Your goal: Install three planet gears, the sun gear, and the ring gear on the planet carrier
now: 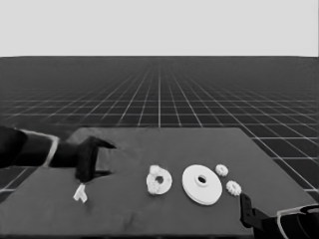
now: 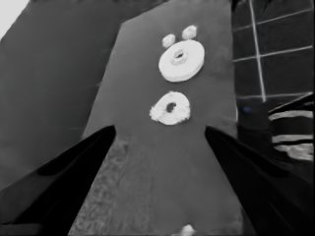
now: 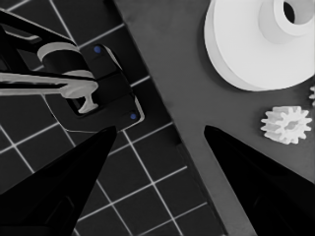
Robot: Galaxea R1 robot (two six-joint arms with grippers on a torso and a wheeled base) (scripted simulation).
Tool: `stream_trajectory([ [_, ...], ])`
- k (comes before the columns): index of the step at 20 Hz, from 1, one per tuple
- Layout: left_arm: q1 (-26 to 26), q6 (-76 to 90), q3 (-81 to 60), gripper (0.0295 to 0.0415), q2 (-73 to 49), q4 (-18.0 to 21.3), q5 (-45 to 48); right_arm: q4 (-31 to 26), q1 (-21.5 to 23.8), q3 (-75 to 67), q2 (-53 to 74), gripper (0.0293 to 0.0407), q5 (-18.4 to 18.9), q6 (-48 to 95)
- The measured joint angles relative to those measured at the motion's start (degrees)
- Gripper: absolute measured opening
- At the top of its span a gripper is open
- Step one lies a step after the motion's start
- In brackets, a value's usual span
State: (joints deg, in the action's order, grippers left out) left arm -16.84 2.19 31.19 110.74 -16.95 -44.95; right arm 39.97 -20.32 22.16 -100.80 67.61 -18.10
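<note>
- Two loose gears, [image 1: 222,170] and [image 1: 233,187], lie just beside the larger round part [image 1: 202,184], toward the table's right edge. Likely light, stiff and toothed; pinch one across its rim.
- Smaller round part [image 1: 159,179] at mid-table already carries gears, partly hidden.
- Right gripper [image 1: 245,211] parked at the near right corner, fingers apart, empty; nearest gear close by.
- Left gripper [image 1: 89,162] waits over the left end, fingers spread, above a thin white piece [image 1: 80,193].

Count, relative to the larger round part [image 1: 202,184]: one of it; one smaller round part [image 1: 159,180] just left, with toothed gears on it, number unclear; two loose planet gears [image 1: 222,170] [image 1: 233,187] just right; one thin white piece [image 1: 80,193] far left.
</note>
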Motion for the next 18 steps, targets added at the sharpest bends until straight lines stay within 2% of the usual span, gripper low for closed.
stream_trajectory([
  [2, -1.8, 11.7, -4.8, 0.0386, -6.8, -0.5, 4.1, 0.0, 0.0, 0.0, 0.0, 0.0385, 0.0, 0.0],
  [6, -2.6, 17.2, -7.0, 0.0385, -9.8, -0.8, 5.9, 0.0, 0.0, 0.0, 0.0, 0.0385, 0.0, 0.0],
  [7, -2.7, 17.5, -7.1, 0.0385, -10.0, -0.8, 6.0, -24.7, 17.7, 17.5, -7.9, 0.0395, 3.3, -13.2],
  [8, -2.7, 17.7, -7.2, 0.0385, -10.1, -0.8, 6.1, -30.4, 22.2, 36.3, -16.0, 0.0393, 7.6, -18.3],
  [9, -2.7, 17.8, -7.2, 0.0385, -10.1, -0.8, 6.1, -32.1, 22.3, 49.7, -22.2, 0.0389, 10.6, -20.4],
  [11, -2.8, 17.9, -7.2, 0.0385, -10.2, -0.8, 6.2, -33.4, 22.1, 65.4, -29.7, 0.0385, 13.6, -20.7],
  [14, -2.8, 17.9, -7.2, 0.0385, -10.2, -0.8, 6.2, -33.9, 21.9, 73.9, -33.8, 0.0385, 14.8, -19.8],
  [16, -2.8, 17.9, -7.2, 0.0385, -10.2, -0.8, 6.2, -34.0, 21.8, 75.6, -34.6, 0.0385, 15.0, -19.6],
  [18, -2.8, 17.9, -7.2, 0.0385, -10.2, -0.8, 6.2, -30.1, 14.9, 80.7, -37.2, 0.0385, 9.3, -17.8],
])
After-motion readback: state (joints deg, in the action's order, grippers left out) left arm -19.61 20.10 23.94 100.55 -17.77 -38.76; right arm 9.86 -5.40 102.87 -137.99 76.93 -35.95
